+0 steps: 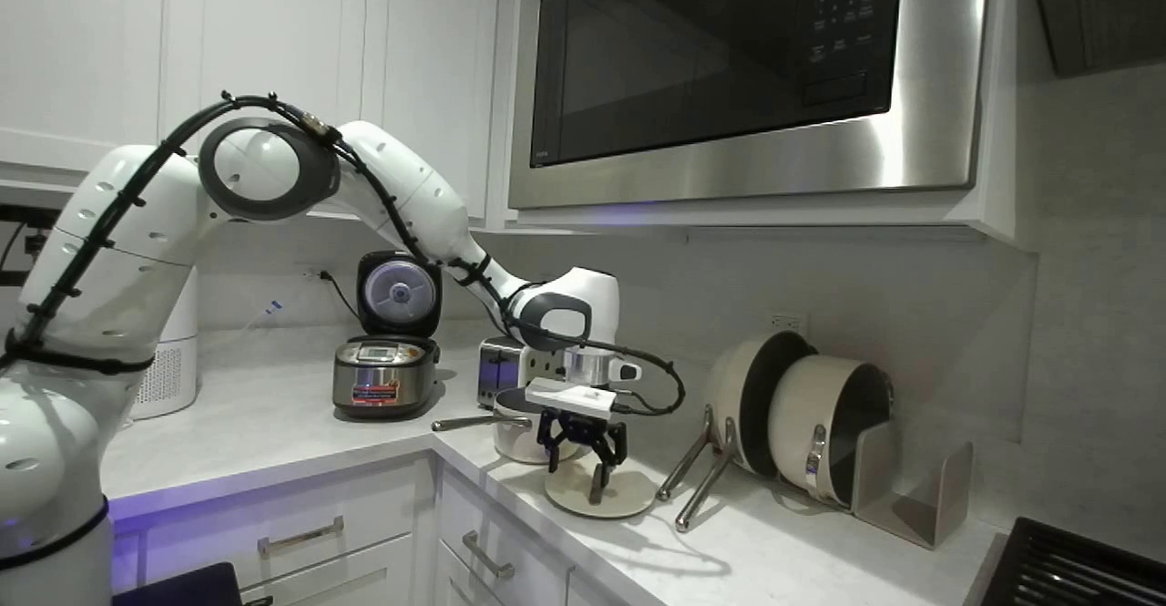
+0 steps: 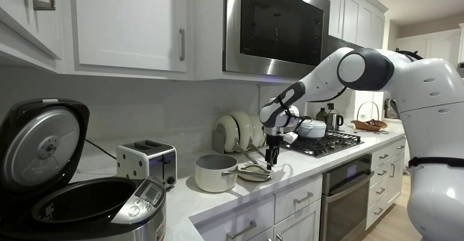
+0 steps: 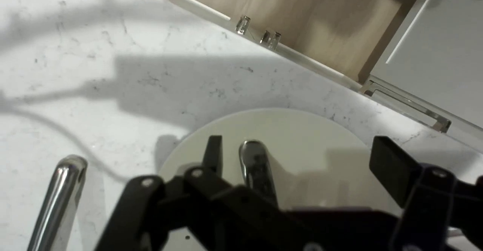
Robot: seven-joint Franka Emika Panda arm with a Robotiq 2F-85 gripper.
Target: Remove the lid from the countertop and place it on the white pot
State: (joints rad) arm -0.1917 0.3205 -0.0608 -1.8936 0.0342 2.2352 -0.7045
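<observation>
The round cream lid (image 1: 630,495) lies flat on the countertop beside the white pot (image 1: 519,442); both also show in an exterior view, the lid (image 2: 253,171) partly behind the handle of the pot (image 2: 214,178). My gripper (image 1: 576,474) points down just over the lid. In the wrist view, my gripper (image 3: 300,156) is open, its fingers wide apart over the lid (image 3: 302,130). The lid's metal handle (image 3: 258,166) appears between the fingers, nearer the left one in that picture, with a gap on each side. The handle's lower part is hidden behind the gripper.
Cream pans (image 1: 811,415) stand in a rack, their metal handles (image 1: 706,483) reaching out close to the lid. A toaster (image 2: 148,161) and an open rice cooker (image 1: 387,374) stand beyond the pot. The stovetop (image 2: 322,143) and counter edge are nearby.
</observation>
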